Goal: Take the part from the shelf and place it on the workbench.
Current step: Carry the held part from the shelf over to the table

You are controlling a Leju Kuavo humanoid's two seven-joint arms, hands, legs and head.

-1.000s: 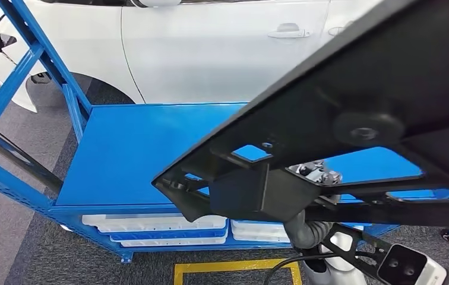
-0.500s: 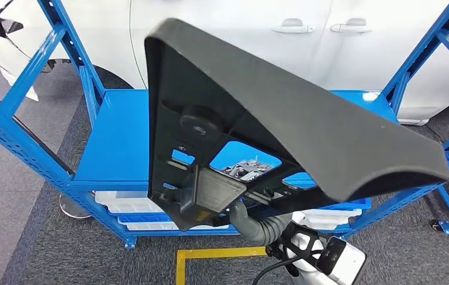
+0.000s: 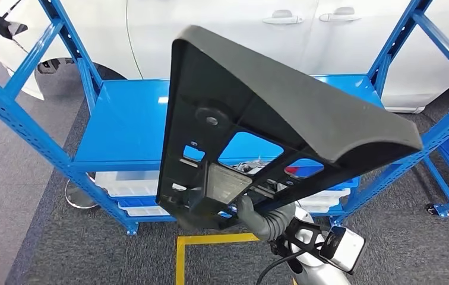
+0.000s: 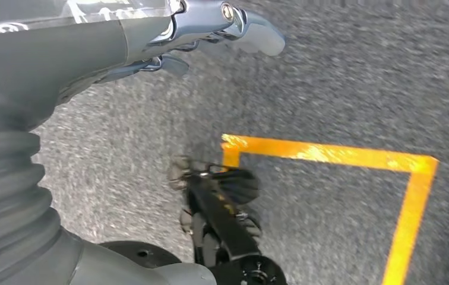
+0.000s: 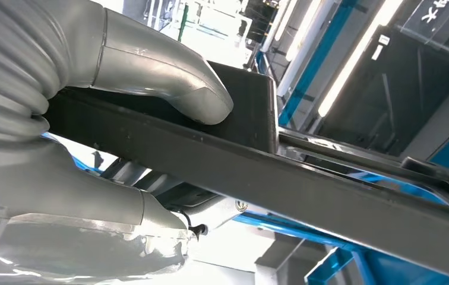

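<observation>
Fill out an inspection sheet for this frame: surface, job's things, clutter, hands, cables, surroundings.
Surface: blue shelf, top board bare where visible.
Job's things: black part held up, tilted, in front of the shelf.
Clutter: white trays on the lower level.
Hands: right robot hand grips the part's edge; left robot hand hangs over the carpet, holding nothing.
Cables: black cable by the right arm.
Surroundings: white car behind the shelf; yellow floor tape; grey carpet.
</observation>
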